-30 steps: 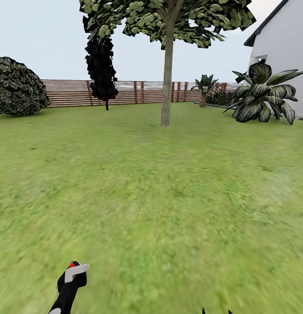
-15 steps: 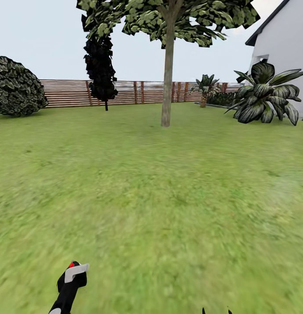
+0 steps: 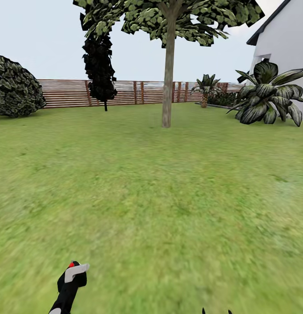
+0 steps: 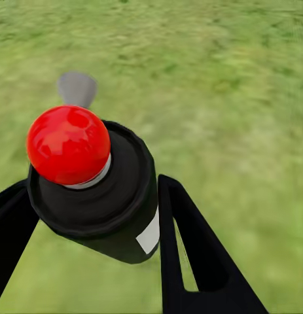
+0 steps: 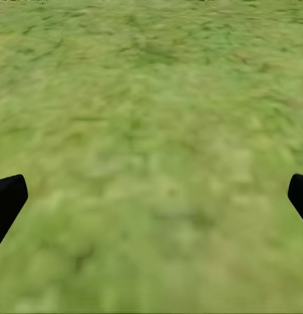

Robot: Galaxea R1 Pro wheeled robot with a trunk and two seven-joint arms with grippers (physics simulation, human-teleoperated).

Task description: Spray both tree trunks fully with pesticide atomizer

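Head view: tree trunk (image 3: pixel 167 78) slightly nearer; left gripper (image 4: pixel 92 216) clamping atomizer (image 4: pixel 92 190).

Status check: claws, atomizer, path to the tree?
Left claw shut on atomizer. Right claw open, holding nothing. Trunk ahead across lawn, nothing between.

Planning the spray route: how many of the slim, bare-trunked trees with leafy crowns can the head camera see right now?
1. The tree stands mid-lawn straight ahead, before the fence, right of the dark narrow tree. The second may lie outside the picture.
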